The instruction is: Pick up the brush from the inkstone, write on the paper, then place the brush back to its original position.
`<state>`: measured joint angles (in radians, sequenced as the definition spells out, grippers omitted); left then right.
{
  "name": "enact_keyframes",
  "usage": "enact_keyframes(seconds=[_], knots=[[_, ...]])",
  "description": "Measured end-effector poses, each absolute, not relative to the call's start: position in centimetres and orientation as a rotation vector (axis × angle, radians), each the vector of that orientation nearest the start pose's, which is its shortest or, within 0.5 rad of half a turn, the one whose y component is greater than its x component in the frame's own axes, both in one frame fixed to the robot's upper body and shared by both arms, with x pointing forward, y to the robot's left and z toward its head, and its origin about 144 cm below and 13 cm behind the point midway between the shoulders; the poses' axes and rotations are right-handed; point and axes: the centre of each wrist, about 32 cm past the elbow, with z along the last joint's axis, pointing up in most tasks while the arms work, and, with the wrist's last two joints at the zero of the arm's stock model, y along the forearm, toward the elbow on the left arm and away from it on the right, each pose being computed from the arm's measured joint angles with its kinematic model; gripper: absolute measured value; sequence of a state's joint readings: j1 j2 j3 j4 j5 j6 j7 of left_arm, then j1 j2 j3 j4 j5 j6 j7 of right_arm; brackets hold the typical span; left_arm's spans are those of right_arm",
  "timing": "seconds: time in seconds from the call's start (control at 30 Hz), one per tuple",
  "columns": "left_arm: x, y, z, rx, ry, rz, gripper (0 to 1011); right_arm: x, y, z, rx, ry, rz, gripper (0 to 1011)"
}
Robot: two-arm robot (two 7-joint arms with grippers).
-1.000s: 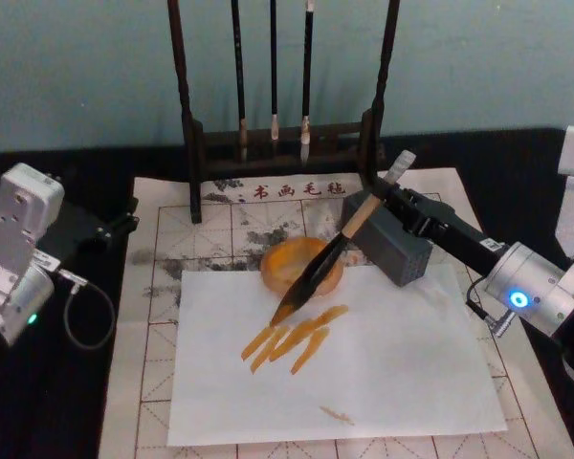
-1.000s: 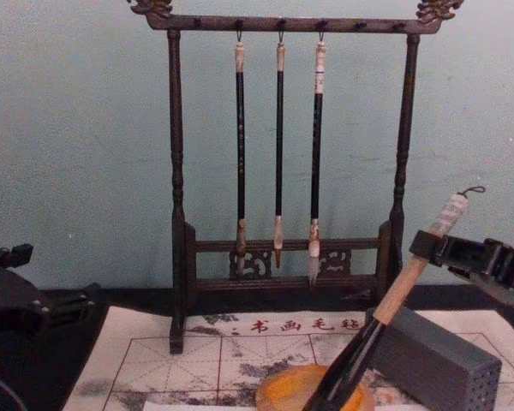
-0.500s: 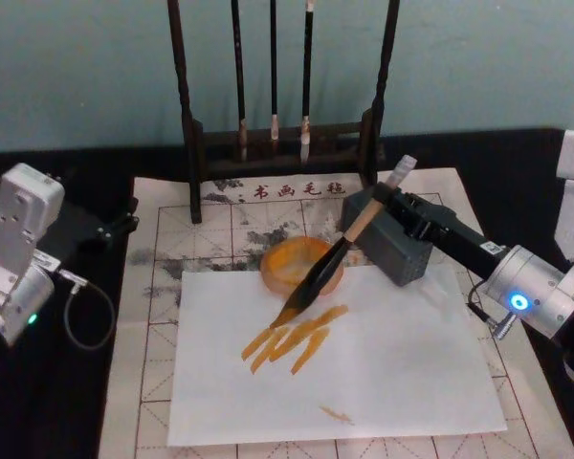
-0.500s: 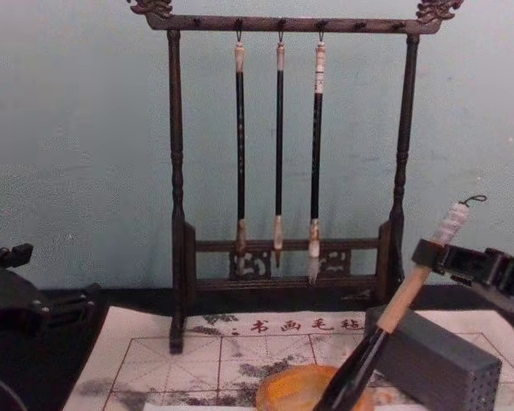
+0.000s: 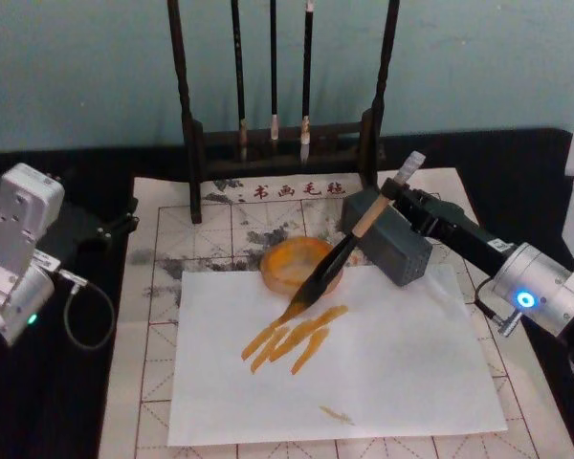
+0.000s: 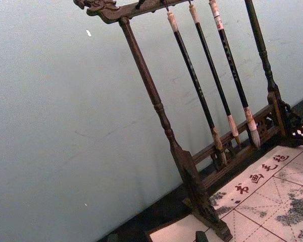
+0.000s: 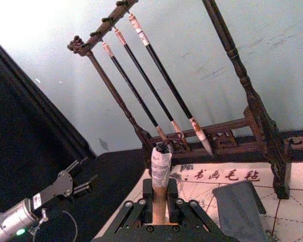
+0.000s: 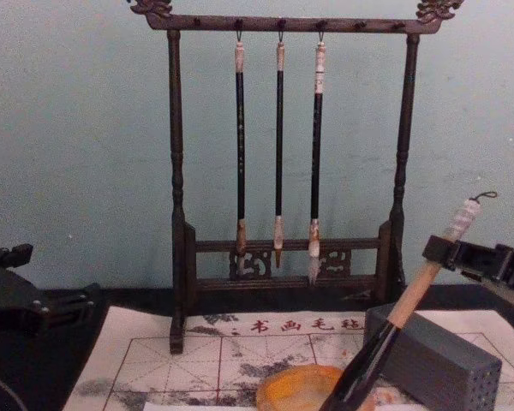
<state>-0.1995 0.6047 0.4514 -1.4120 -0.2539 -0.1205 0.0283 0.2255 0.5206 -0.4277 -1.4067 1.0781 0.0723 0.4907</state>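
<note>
Tan-handled brush (image 5: 345, 248) now further rt.

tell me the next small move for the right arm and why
Probably keep the brush on the sheet and carry on the stroke to the right. The right gripper holds it tilted, tip just past the dish's near rim, and orange strokes already lie on the white sheet, so writing looks still under way. The left gripper sits parked aside.

Orange-yellow inkstone (image 5: 294, 264), red-gridded paper (image 5: 163, 287) (grey smudges), tan-handled brush (image 5: 349, 247)
</note>
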Motion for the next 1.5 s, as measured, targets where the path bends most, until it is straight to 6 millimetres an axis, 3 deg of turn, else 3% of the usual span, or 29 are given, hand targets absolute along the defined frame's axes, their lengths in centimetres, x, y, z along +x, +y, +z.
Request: enact_keyframes(seconds=[1.5], knots=[[48.9, 31.0, 114.0, 0.304, -0.285, 1.248, 1001, 49.9, -30.3, 115.0, 0.281, 0.450, -0.857, 185]])
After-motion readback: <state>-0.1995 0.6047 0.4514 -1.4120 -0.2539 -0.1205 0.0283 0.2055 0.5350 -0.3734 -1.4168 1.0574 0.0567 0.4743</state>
